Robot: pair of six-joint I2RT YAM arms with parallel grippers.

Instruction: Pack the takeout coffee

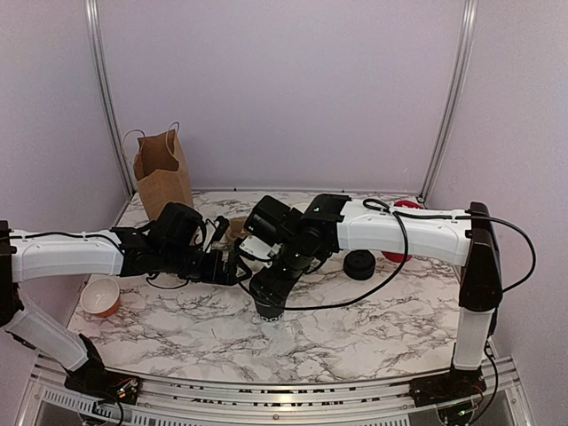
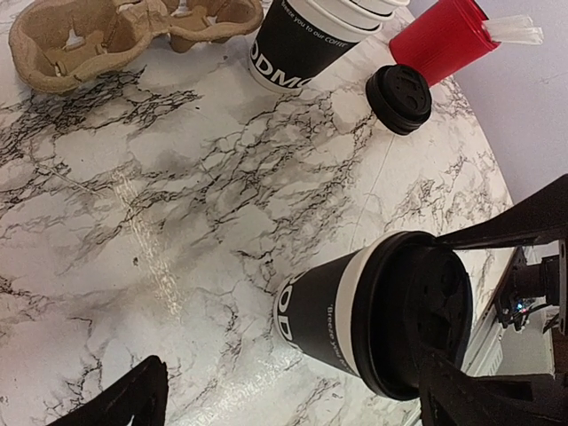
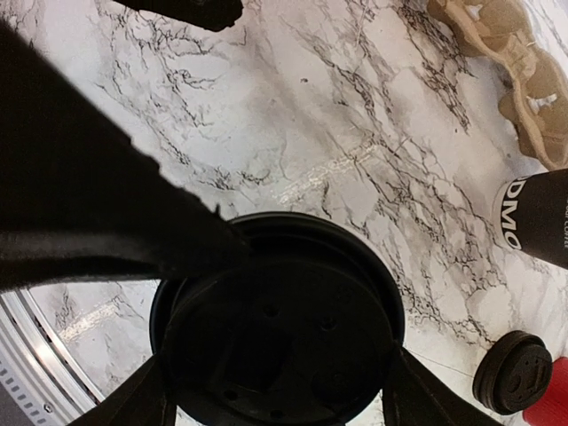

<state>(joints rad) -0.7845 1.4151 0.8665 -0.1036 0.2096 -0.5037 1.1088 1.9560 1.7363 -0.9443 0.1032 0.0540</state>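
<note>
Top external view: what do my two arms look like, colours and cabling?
The left arm and right arm both have white tubular links joined by black joint housings, with black wrists. Thin black cables run along them, one looping loose near the right wrist. The left wrist view shows matte black fingers. No markings are readable.

Top view: takeout coffee (image 1: 269, 308) mostly hidden under right gripper (image 1: 270, 295); only its base shows. Cup carrier (image 1: 236, 230) largely covered from above.
Right wrist: blurred dark shape (image 3: 89, 204) covers part of the lid (image 3: 293, 355); finger-to-lid contact unreadable.
Left wrist: cup stack (image 2: 306, 40) and red cup (image 2: 441, 40) cut by the top edge.
</note>
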